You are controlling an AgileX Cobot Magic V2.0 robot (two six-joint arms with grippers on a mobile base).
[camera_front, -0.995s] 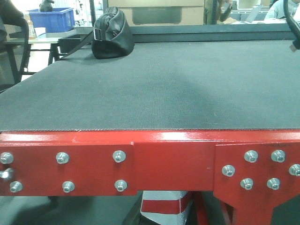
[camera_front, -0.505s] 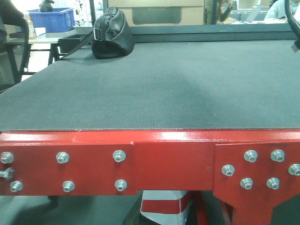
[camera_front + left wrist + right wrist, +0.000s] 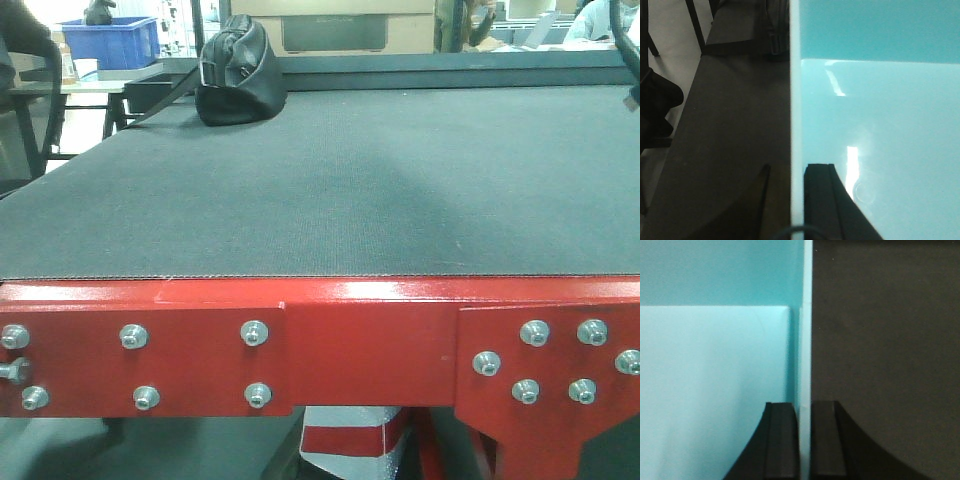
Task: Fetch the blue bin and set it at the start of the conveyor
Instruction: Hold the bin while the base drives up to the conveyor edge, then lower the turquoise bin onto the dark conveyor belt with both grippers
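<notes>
The blue bin [image 3: 880, 130] is a pale aqua tub that fills both wrist views and does not show in the front view. My left gripper [image 3: 796, 200] is shut on the bin's left wall, one finger inside and one outside. My right gripper [image 3: 805, 440] is shut on the bin's right wall [image 3: 805, 340] in the same way. Dark belt surface lies below the bin on both sides; I cannot tell if the bin touches it. The conveyor start [image 3: 320, 200] is a wide dark grey belt ending at a glossy red frame [image 3: 370, 345] with silver bolts.
A black leather bag [image 3: 238, 70] with a strap sits on the belt at the far left. A dark blue bin [image 3: 110, 40] stands on a table beyond, at the back left. A black cable [image 3: 630, 60] hangs at the right edge.
</notes>
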